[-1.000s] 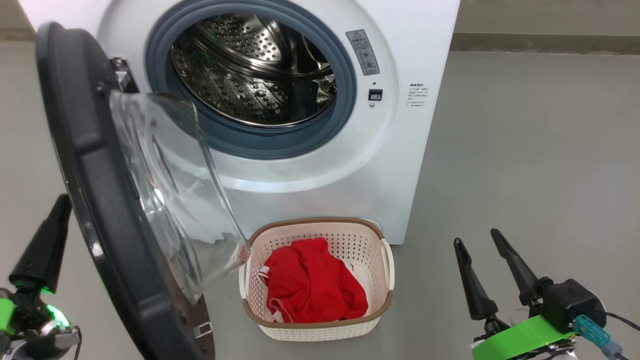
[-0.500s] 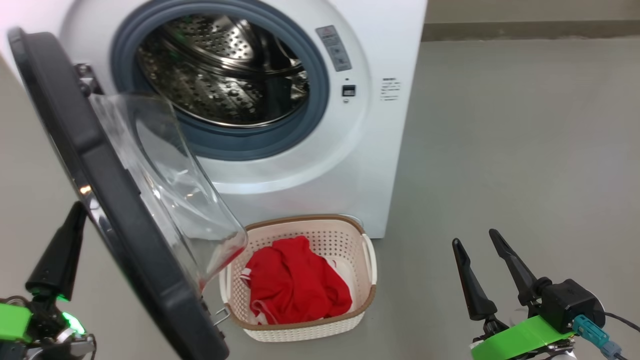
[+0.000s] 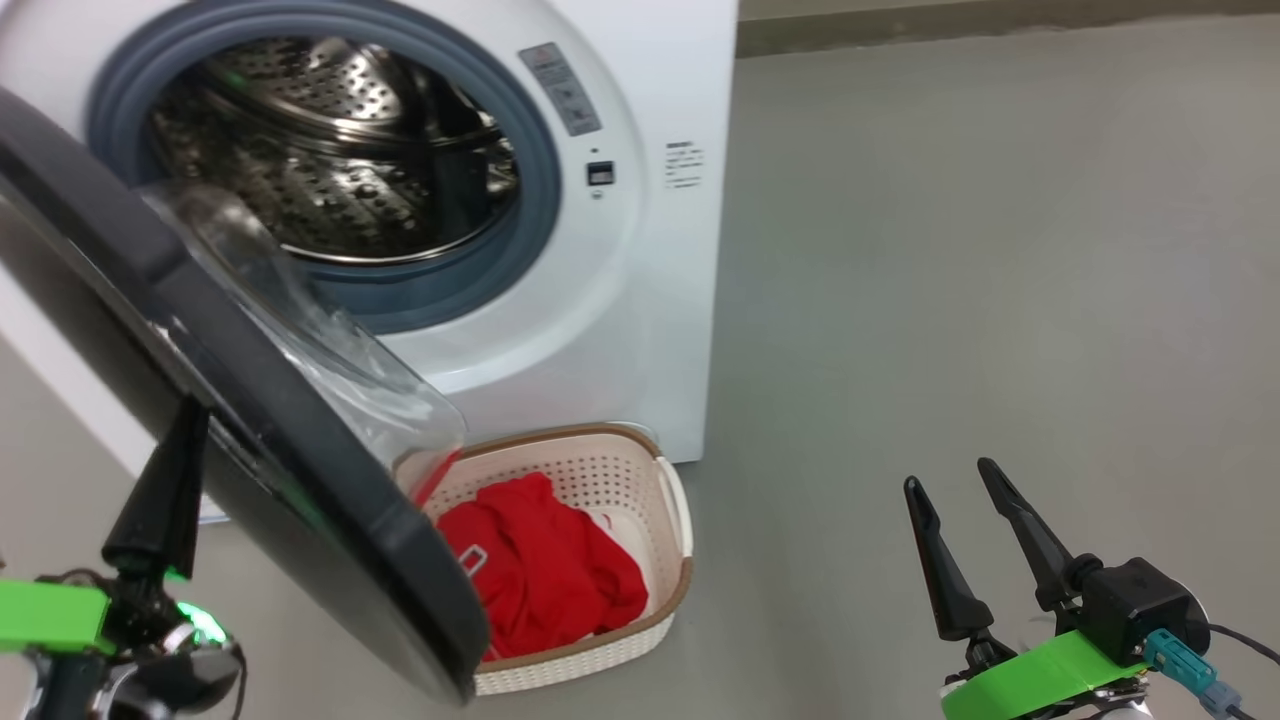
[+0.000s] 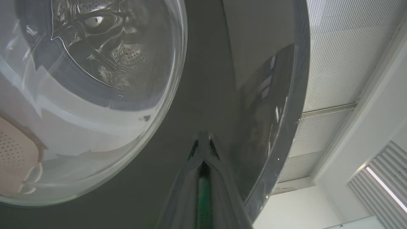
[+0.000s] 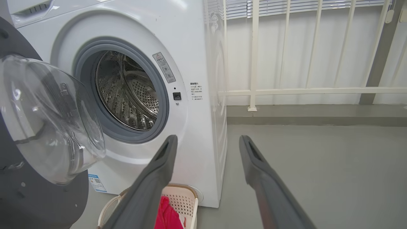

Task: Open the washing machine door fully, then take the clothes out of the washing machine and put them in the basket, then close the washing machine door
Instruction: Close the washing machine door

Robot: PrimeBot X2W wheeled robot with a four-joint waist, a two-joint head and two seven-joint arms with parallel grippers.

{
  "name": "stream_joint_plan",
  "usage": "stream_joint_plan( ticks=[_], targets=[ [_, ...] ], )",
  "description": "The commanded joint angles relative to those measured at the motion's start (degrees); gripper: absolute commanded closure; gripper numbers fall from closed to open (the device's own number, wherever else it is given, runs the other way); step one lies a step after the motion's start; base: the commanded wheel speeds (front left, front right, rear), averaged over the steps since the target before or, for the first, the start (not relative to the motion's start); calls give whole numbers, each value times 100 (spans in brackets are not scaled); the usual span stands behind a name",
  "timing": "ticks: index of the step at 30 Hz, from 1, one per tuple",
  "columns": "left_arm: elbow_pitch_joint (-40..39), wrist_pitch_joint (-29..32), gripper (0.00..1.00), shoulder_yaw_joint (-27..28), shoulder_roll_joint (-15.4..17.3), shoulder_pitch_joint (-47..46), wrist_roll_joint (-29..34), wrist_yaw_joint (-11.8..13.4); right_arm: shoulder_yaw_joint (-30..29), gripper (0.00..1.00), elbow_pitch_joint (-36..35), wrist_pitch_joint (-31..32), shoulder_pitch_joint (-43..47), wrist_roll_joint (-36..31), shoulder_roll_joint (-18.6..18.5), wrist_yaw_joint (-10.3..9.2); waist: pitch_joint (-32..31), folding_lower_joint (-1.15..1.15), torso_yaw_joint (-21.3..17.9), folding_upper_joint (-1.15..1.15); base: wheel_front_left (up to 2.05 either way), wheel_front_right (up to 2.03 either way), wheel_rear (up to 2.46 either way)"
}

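Unfortunately, the grey warning label [image 3: 560, 88] on the washing machine [image 3: 650, 250] is too small to read; left gripper [image 4: 203, 140] together, right gripper [image 3: 950, 476] apart, empty.

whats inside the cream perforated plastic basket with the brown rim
Red fabric clothes lie in the basket. The black-rimmed round door covers its left part in the head view, so anything there is hidden.

Grey floor [image 3: 950, 250], white railing [image 5: 254, 57] behind w/ low kerb [image 5: 318, 111] (slatted ceiling [image 4: 337, 47] + light strip [image 4: 384, 187] overhead)
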Motion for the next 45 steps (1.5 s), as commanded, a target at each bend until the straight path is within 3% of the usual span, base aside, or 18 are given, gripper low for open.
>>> stream_joint_plan(
  ticks=[1,10,27,39,45],
  targets=[
    [11,-140,100,-6,65,-410,-137,-166,130,0,-115,-37,-264,-53,-44,28,64,0,-227,0,0,0,0],
    [436,-504,100,-212,67,-888,-209,-484,124,0,-124,-37,-304,-63,-44,28,168,0,-738,0,0,0,0],
    [1017,-1036,100,-104,403,-1641,411,-683,133,0,-204,-37,-432,-18,-44,28,571,0,-1562,0,0,0,0],
    [1881,-1278,100,-70,550,-2629,530,-841,179,0,-255,-37,-587,-8,-44,28,889,0,-1721,0,0,0,0],
    [2415,-1304,100,-18,696,-3161,503,-1053,242,0,-246,-37,-662,-27,-44,28,1019,0,-1742,0,0,0,0]
  ],
)
